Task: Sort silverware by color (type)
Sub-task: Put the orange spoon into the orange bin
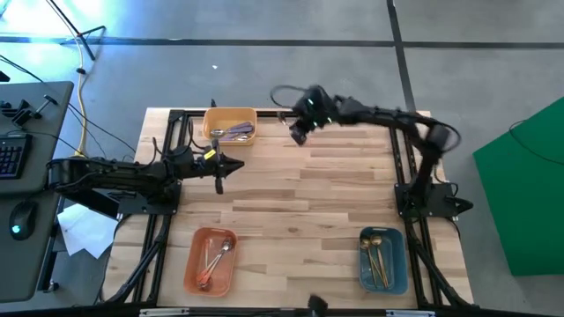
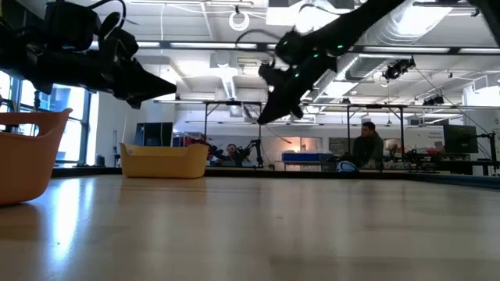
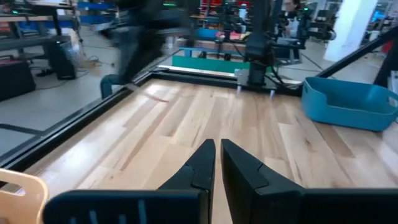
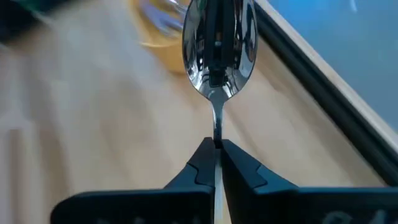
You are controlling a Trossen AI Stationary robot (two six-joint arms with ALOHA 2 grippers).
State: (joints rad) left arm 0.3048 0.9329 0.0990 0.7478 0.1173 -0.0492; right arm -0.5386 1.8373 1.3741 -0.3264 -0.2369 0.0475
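Hiding its handle between the closed fingers, the right pincer (image 4: 216, 148) is clamped on a shiny silver-bowled spoon (image 4: 218, 50), whose long axis runs straight out from the fingertips, bowl foremost. It hangs above the pale wooden table (image 1: 300, 202) near the yellow plastic bin (image 1: 231, 124) at the far edge. Left pincer (image 3: 217, 152): together, empty, over open boards.

No text, label, brand, number or sign can be read anywhere in any of these four views.
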